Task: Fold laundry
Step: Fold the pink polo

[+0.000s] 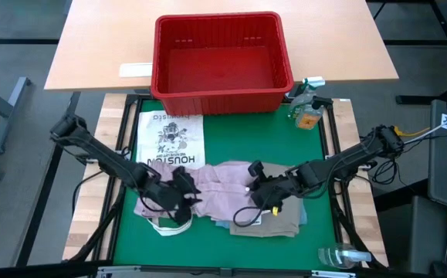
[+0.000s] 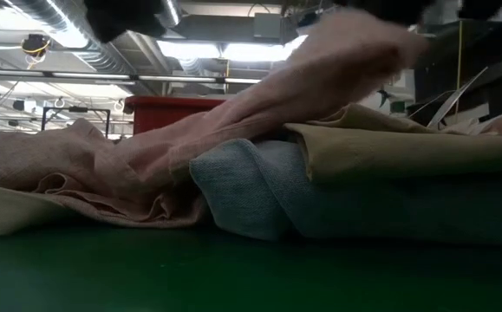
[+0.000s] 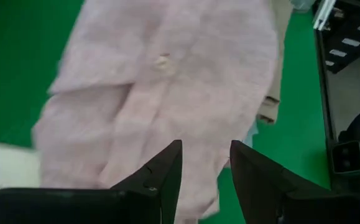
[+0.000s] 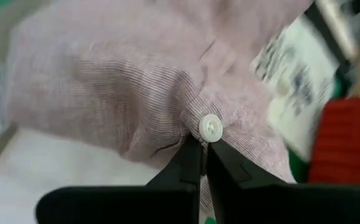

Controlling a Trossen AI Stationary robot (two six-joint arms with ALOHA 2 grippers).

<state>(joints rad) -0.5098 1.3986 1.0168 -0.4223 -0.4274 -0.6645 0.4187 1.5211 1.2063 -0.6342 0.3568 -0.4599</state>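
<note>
The pale pink shirt (image 1: 221, 185) lies crumpled across the middle of the green mat, partly over the folded light blue jeans (image 2: 259, 195) and the tan cloth (image 1: 277, 218). My right gripper (image 4: 203, 148) is at the shirt's right part, shut on it beside a white button (image 4: 211, 127). In the low view the shirt (image 2: 337, 65) rises from the pile toward the upper right. My left gripper (image 3: 204, 168) hovers over the shirt's left part (image 1: 181, 193) with its fingers apart and pink cloth showing in the gap. My right gripper pinches the shirt's buttoned edge (image 4: 195, 124) between its two fingers, right beside the button. The fingers slant down at it from the table's right. The cloth puckers at the fingertips and is raised there, while the rest lies on the pile. My left gripper does not touch the shirt.
A white printed tote bag (image 1: 173, 139) lies flat at the mat's far left. The red basket (image 1: 219, 66) stands beyond the far edge. A spray bottle (image 1: 308, 108) sits at the far right corner and a clear bottle (image 1: 339, 255) at the near right.
</note>
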